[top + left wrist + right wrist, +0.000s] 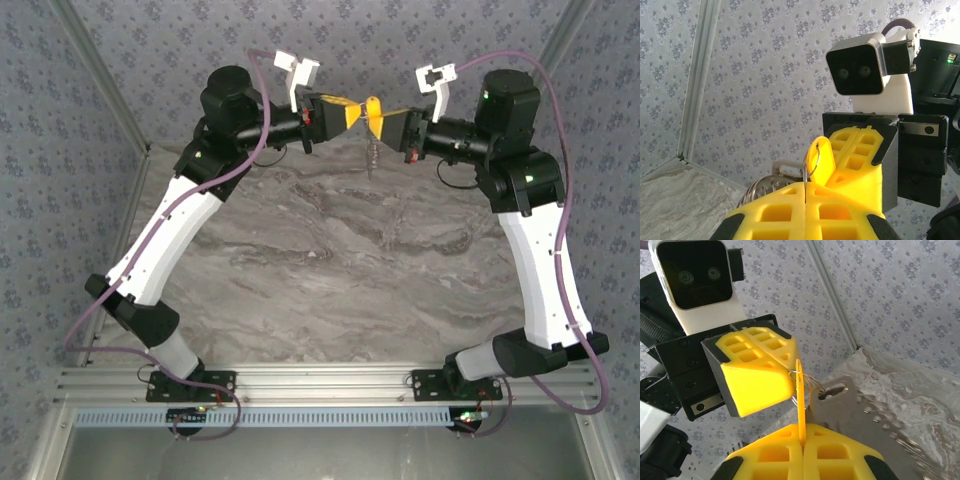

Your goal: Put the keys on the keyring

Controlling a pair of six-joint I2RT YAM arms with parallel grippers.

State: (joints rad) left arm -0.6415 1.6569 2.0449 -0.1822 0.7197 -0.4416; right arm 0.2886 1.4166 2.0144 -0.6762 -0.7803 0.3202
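Left gripper [352, 112], holding keyring [804, 175], meets right gripper [392, 117] holding key [822, 157] midair.

Matt yellow plastic fingers [757, 377], shiny metal keyring [811, 382]

Grey key's blade [888, 431] (toothed edge), blurred, its tip indistinct

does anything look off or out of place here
Nothing spilled or broken. Only oddity: the left gripper and right gripper, both shut, meet in mid-air, the thin silvery metal keyring, flat yellow-headed key and a silver key hanging between them over the grey marble table.
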